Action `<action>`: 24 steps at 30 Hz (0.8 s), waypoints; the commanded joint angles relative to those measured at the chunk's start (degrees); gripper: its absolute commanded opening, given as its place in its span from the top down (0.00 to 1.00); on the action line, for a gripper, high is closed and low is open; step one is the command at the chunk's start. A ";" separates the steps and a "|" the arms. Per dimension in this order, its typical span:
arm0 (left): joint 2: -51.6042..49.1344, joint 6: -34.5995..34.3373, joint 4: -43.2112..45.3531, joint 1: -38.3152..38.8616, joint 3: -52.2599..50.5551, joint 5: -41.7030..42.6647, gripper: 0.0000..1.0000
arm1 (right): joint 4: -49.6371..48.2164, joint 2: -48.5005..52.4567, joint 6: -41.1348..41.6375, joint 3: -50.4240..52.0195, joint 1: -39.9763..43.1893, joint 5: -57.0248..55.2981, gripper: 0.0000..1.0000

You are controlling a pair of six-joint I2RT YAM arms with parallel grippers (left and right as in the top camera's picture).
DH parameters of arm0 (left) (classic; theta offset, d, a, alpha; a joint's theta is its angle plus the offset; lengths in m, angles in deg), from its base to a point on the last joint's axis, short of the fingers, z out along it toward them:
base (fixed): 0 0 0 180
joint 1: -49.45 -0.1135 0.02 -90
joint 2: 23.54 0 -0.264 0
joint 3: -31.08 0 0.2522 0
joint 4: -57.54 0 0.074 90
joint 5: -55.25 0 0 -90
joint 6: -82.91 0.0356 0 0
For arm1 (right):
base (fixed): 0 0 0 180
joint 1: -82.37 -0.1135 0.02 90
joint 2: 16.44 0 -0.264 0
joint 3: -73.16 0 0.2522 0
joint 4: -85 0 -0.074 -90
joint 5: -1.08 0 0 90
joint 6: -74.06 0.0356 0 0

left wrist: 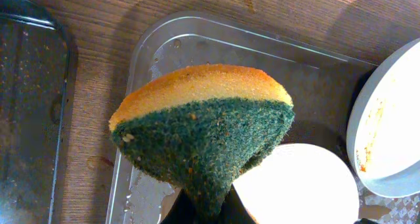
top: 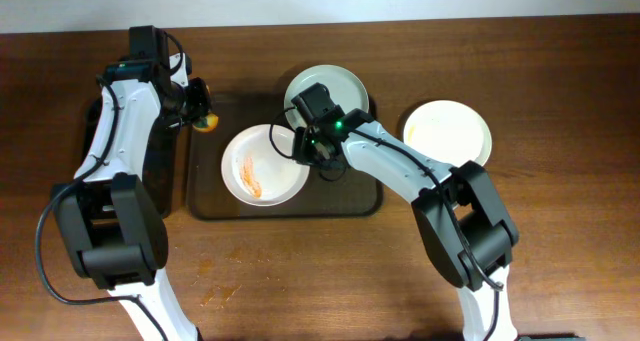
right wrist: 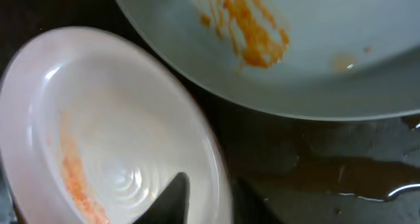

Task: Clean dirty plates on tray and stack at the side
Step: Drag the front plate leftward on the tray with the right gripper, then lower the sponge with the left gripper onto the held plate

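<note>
The streaked plate lies in the middle of the tray, orange sauce running down its left half. Its right rim sits right at the right jaws. In the right wrist view the rim passes between them, with one dark finger inside the bowl and a dark shape just outside the rim, so these jaws are still closing on the plate's edge. The far plate rests at the tray's back edge, partly hidden under the right arm. It lies just beside the streaked plate, and the wrist view shows an orange smear across its floor. A wet sheen lies on the dark tray floor in front of it. The third plate sits off the tray on the desk, to the right and apart from the other two. At the tray's back left corner the left jaws are pinched together on a sponge. Its green scouring face is toward the wrist camera, the yellow layer is above, and it is squeezed to a wedge over the tray floor. To the left of the tray, under the left arm, a narrow black tray lies on the desk.
</note>
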 commanded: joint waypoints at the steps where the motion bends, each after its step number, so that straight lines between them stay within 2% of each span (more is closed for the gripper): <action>1: 0.17 0.96 -0.04 0.15 0.57 0.00 0.99 | 1.92 1.16 2.12 -0.72 -0.33 2.47 0.87; 2: 0.17 0.96 -0.04 0.15 0.57 0.00 0.99 | 3.06 1.16 2.84 -0.72 -0.87 5.09 0.95; 7: 0.17 0.94 -0.04 0.15 0.57 0.02 0.99 | 3.58 1.16 2.84 -0.72 -3.43 4.61 0.96; 8: 0.17 0.94 -0.04 0.15 0.57 0.02 0.99 | 3.34 1.16 2.84 -0.72 -3.19 4.15 0.94; 9: 0.17 0.94 -0.04 0.15 0.57 0.00 0.99 | 2.84 1.16 2.84 -0.72 -2.89 3.15 0.82; 10: 0.17 0.94 -0.02 0.15 0.57 0.00 0.99 | 2.45 1.16 2.84 -0.72 -2.47 2.12 0.77; 13: 0.17 0.94 -0.04 0.15 0.57 0.00 0.99 | 1.84 1.92 2.82 -0.72 -1.64 1.55 0.73; 15: 0.17 0.96 -0.22 0.15 0.57 0.02 0.99 | 0.48 3.19 2.54 -0.74 -1.70 3.93 0.73; 18: 0.17 1.11 -1.66 0.15 0.57 0.04 0.99 | -0.74 3.87 1.95 -0.74 -1.70 5.14 0.79; 20: 0.17 5.18 -3.96 0.15 0.57 0.07 0.99 | -1.49 3.87 1.92 -0.74 -1.70 5.14 0.80; 22: 0.17 8.33 -7.10 0.15 0.57 0.07 0.99 | -2.51 3.93 1.73 -0.74 -1.70 5.14 0.85; 24: 0.17 8.50 -10.67 0.15 0.57 0.07 0.99 | -3.69 4.35 1.73 -0.74 -1.70 5.86 0.88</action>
